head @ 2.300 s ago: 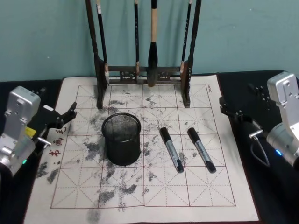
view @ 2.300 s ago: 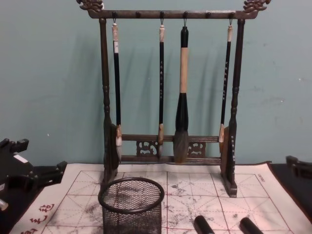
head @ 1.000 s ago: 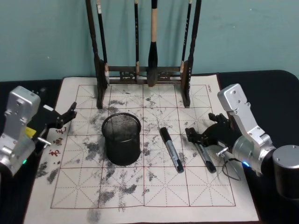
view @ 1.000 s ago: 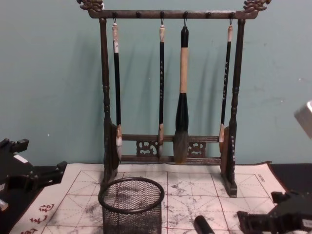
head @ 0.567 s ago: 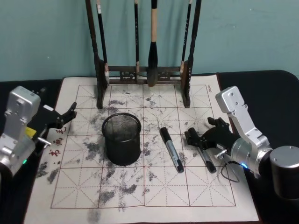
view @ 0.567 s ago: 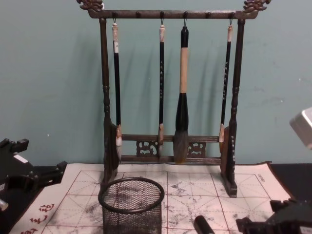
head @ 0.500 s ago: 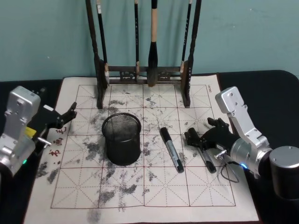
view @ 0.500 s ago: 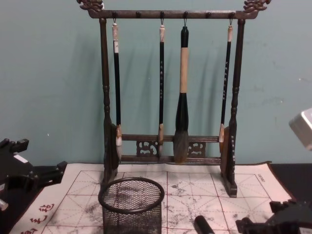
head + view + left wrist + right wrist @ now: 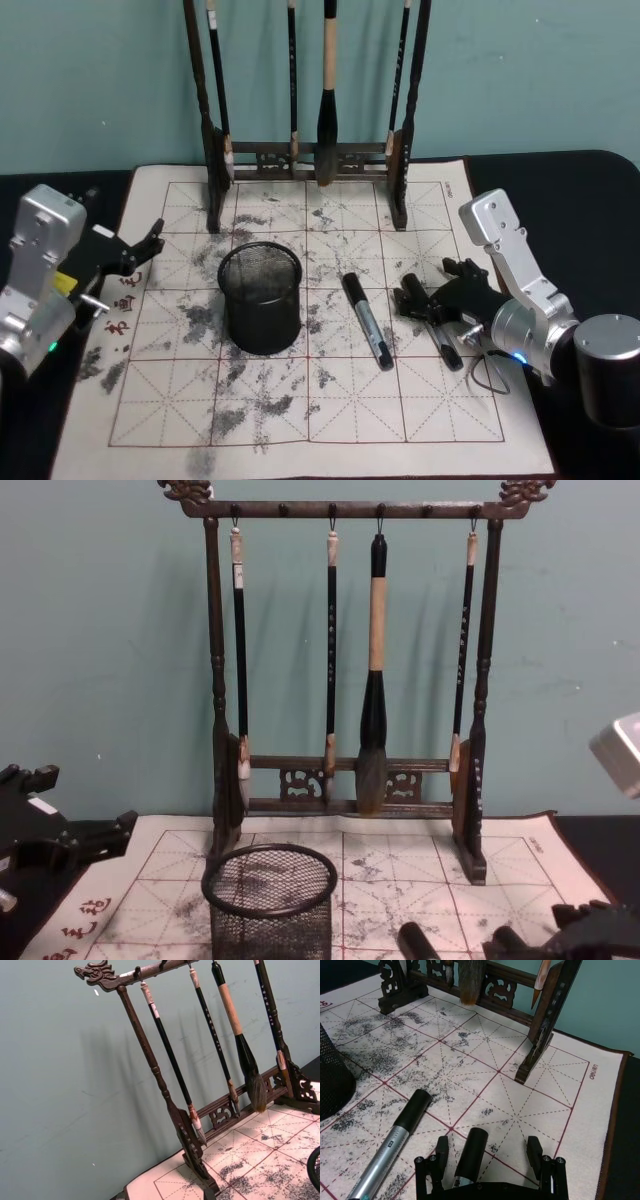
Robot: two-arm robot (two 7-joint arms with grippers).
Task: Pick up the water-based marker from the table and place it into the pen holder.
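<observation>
Two black-capped markers lie on the white mat (image 9: 330, 420) to the right of the black mesh pen holder (image 9: 261, 300). The left marker (image 9: 367, 322) lies free. The right marker (image 9: 446, 348) has its cap end (image 9: 471, 1150) between the fingers of my right gripper (image 9: 427, 288), which is open and low over the mat. In the right wrist view the right gripper (image 9: 487, 1145) has one finger on each side of that cap, with gaps on both sides. My left gripper (image 9: 138, 250) is parked open at the mat's left edge, holding nothing.
A tall dark wooden brush rack (image 9: 310, 150) with several hanging brushes stands at the back of the mat, just behind the pen holder (image 9: 270, 905). The dark table (image 9: 580, 190) shows around the mat. The mat's front strip is clear of objects.
My right arm came in from the right edge and lowered its open gripper over the right marker's cap, creeping slightly further in the last half second. The left arm has not moved.
</observation>
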